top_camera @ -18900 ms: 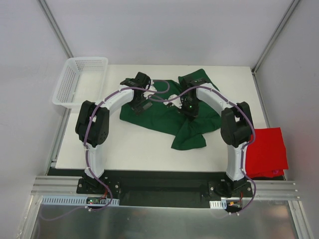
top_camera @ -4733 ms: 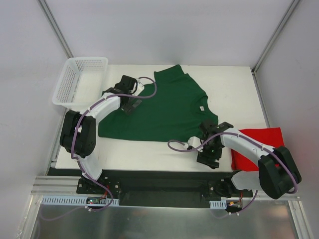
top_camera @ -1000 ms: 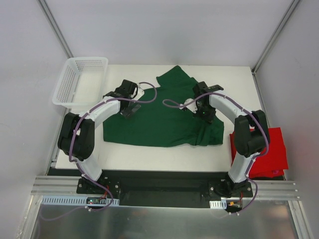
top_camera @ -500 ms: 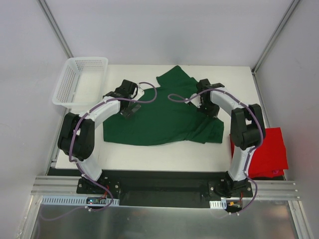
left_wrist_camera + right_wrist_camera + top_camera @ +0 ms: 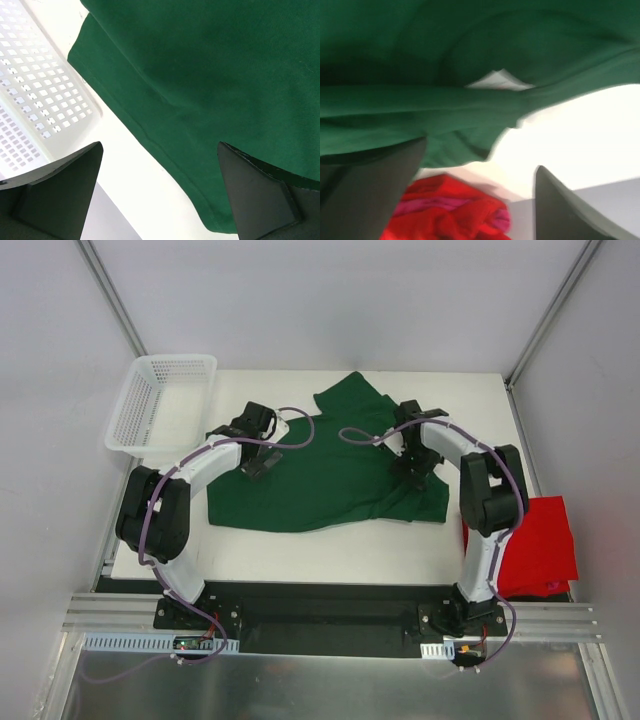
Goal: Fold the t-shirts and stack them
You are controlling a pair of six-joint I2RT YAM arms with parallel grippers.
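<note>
- you see the green t-shirt (image 5: 320,480), soft matte cotton, spread on the bench (image 5: 290,550), right side folded into a rumpled flap.
- red t-shirt (image 5: 540,545) lies crumpled at the bench's right edge.
- left end effector (image 5: 262,460) is wide over the green shirt's left edge; right end effector (image 5: 420,474) is wide over the flap; both arms are bent inward.

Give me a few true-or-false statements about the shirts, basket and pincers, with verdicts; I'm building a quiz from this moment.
1. The green t-shirt lies on the table. True.
2. The red t-shirt is stacked on the green one. False: it lies apart from it, by the table's right near edge.
3. The white basket holds a shirt. False: both shirts lie outside it.
4. The left pincer and the right pincer both stand open. True.
5. The right pincer is over the red t-shirt. False: it is over the green t-shirt's right side.
</note>
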